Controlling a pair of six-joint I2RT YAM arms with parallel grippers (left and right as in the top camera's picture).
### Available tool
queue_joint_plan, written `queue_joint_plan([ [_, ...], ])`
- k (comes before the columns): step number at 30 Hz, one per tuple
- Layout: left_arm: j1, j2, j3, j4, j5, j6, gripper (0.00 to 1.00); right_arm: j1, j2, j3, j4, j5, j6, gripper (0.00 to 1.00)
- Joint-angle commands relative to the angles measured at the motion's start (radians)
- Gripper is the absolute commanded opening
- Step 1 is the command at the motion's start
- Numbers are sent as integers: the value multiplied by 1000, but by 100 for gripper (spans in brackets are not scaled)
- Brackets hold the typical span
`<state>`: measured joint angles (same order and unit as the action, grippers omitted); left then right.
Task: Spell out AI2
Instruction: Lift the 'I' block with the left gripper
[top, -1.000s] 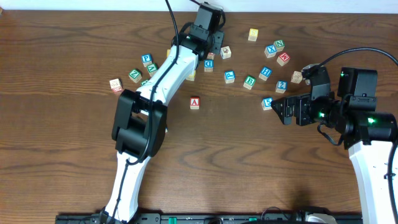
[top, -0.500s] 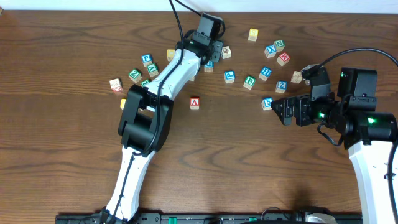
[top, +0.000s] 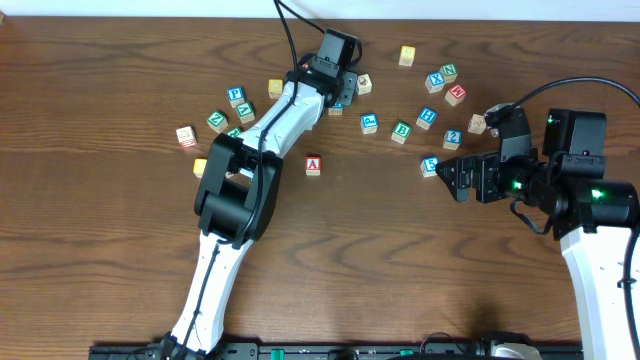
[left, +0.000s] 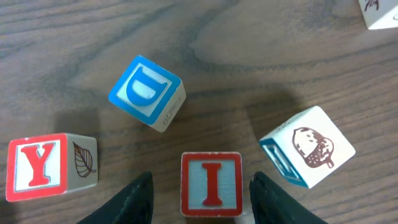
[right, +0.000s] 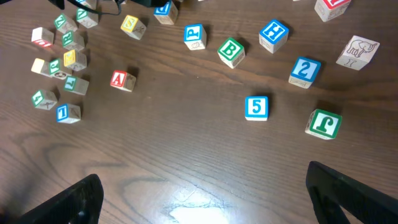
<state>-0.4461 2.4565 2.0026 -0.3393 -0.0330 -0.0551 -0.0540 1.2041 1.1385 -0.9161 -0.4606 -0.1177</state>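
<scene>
1. Dark brown wooden table (left: 261, 50): smooth, visible grain, slight sheen, glare patch at lower centre of the right wrist view.
2. Small pale wooden cube with red "I" (left: 211, 183): matt bare sides, painted face.
3. White left arm shell (top: 285, 110): glossy plastic.

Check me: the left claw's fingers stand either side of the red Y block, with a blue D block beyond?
Not quite. The left wrist view shows the left gripper straddling the red I block; the Y block sits aside. The rest holds.
</scene>
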Motion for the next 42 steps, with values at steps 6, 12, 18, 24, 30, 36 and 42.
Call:
queue_joint_plan([
  [6, 2, 60, -11, 16, -10, -14, 49, -4, -1, 21, -2, -17, -10, 99],
  [12, 2, 71, -11, 37, -10, -14, 49, -4, -1, 21, -2, -17, -10, 99],
  [18, 2, 70, -11, 61, -10, -14, 39, -4, -1, 21, -5, -17, -10, 99],
  [24, 2, 64, -11, 58, -10, -14, 34, -4, -1, 21, -5, -17, -11, 99],
  [30, 2, 26, -11, 48, -9, -14, 33, -4, -1, 21, -5, -12, -11, 99],
  [36, 2, -48, -11, 14, -10, -14, 33, -4, -1, 22, -5, -13, -11, 99],
  [42, 2, -135, -11, -45, -10, -14, 29, -4, -1, 21, -5, -13, -11, 99],
])
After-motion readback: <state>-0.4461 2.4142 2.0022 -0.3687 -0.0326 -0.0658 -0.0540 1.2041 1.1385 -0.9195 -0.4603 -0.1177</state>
